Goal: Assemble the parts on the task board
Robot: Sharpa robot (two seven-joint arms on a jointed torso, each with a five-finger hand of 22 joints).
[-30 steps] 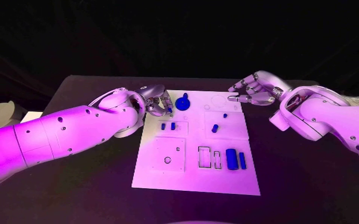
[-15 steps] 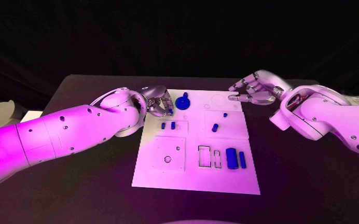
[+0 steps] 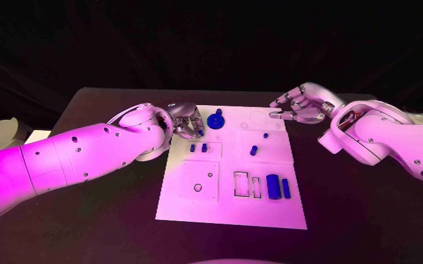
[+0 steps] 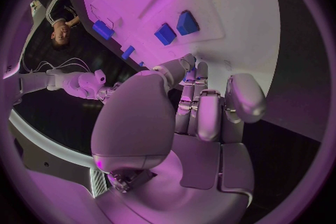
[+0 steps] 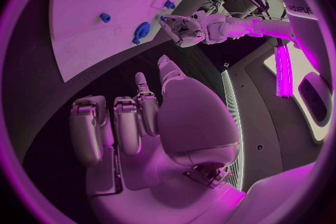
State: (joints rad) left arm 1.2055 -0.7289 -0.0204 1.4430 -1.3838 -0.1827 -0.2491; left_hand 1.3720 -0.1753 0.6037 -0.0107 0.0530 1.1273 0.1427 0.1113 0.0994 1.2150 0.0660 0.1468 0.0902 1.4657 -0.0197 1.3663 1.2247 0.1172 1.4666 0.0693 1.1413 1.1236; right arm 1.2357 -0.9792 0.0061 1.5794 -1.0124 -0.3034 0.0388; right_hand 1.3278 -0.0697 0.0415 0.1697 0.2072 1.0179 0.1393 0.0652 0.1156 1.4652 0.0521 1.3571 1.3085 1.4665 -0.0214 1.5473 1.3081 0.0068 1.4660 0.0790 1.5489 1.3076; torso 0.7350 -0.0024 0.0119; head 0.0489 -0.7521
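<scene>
— Where's the left hand (image 3: 183, 121)?

— At the board's (image 3: 225, 206) far left corner, just beside the round blue part (image 3: 216, 121) (likely the next pick). Its fingers look curled in; they seem to pinch a small blue part.

— And the right hand (image 3: 299, 109)?

— Off the far right corner, over the dark surface (image 3: 353, 203), fingers curled on nothing, probably waiting.

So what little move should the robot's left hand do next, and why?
Probably set the small blue piece down on the white board and open its fingers. The left hand sits right beside the round blue piece at the board's far left corner and seems to hold the small one, while the right hand waits off the board's far right corner.
</scene>
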